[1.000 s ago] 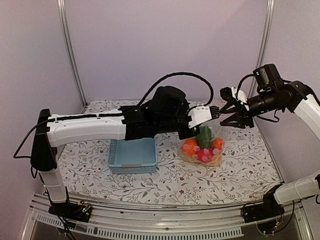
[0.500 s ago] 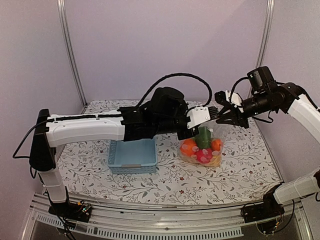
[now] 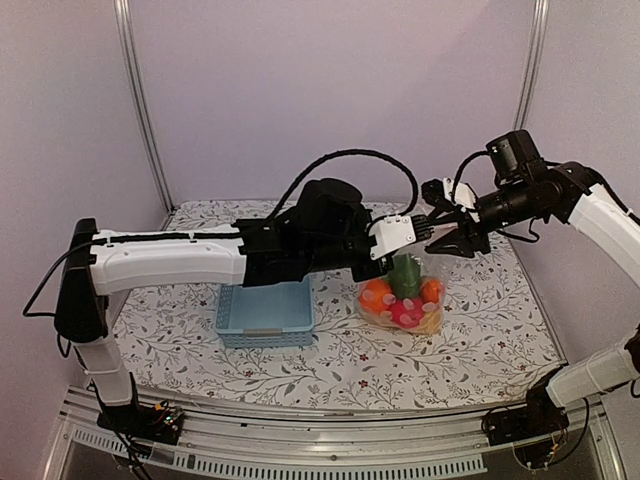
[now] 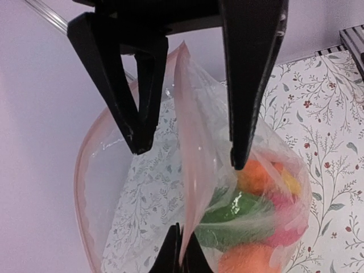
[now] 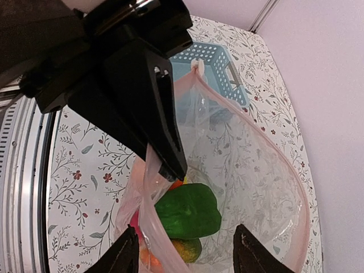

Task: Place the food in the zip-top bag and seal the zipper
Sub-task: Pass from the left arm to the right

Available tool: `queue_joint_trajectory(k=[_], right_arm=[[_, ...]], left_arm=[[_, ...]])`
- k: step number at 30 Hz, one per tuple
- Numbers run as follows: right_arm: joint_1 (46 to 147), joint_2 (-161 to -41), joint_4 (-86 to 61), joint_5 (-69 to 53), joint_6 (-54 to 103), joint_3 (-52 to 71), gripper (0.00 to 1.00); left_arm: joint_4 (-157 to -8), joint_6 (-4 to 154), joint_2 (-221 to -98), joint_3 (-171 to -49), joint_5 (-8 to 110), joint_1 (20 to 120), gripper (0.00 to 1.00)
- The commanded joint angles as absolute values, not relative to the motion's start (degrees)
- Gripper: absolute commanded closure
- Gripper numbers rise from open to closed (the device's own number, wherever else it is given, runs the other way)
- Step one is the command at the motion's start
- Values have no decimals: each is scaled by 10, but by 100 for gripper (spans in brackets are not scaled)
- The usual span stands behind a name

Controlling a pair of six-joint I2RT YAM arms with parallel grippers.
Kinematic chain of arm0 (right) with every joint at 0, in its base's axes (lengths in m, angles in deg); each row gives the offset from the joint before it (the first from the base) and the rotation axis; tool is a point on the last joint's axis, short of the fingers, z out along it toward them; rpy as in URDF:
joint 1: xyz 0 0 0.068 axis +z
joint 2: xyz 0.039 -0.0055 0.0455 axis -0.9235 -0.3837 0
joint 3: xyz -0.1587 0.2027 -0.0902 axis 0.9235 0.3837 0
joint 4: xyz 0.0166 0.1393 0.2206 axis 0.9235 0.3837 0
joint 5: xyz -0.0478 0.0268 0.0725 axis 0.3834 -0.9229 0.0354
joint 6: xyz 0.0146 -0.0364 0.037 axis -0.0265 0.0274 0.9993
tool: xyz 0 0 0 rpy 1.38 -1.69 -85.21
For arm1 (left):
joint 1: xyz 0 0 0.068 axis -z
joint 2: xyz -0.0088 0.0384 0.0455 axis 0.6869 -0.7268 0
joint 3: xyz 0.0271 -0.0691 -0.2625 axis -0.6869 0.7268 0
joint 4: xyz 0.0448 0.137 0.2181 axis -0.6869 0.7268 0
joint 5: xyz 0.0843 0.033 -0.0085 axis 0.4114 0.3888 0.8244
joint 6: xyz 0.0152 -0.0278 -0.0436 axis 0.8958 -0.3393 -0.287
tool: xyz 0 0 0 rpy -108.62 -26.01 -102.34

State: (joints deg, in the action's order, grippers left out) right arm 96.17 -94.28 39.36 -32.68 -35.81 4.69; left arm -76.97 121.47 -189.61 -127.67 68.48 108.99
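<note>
Hanging from the left gripper, which is pinched shut on the zipper, the zip-top bag carries the food low inside, and the strip's long axis runs between the right gripper's parted, empty jaws.

A high rear camera overlooks the table; both wrist cameras closely face the zip-top bag from opposite sides.

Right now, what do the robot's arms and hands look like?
The left arm and right arm have white shells with black joints. A black cable loops over the left arm. The left hand and right hand each have two black tapered fingers.
</note>
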Motion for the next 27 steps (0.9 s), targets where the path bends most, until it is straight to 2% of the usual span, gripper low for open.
queue_joint_trajectory(k=[1,4,14,15,18,21,25,27], right_arm=[[964,-964,403,-334,-362,19,43],[964,-966,409,-341,-360,7,45],[964,-984,458,-354,-362,-8,91],[965,-982,456,-354,-361,-7,94],[964,-974,448,-341,-355,-4,100],[965,-960,444,-330,-355,5,100],[964,-935,440,-331,-359,19,100],[964,-925,442,-333,-359,25,100]], left_arm=[[-796,1216,-1863,-1258,674,1083,96],[-821,1214,-1861,-1250,684,1083,96],[-853,1203,-1867,-1246,750,1083,94],[-855,1201,-1868,-1245,757,1083,89],[-864,1192,-1862,-1240,786,1083,63],[-871,1164,-1823,-1204,796,1085,48],[-990,1094,-1721,-1040,765,1076,26],[-1054,1052,-1678,-965,742,1060,18]])
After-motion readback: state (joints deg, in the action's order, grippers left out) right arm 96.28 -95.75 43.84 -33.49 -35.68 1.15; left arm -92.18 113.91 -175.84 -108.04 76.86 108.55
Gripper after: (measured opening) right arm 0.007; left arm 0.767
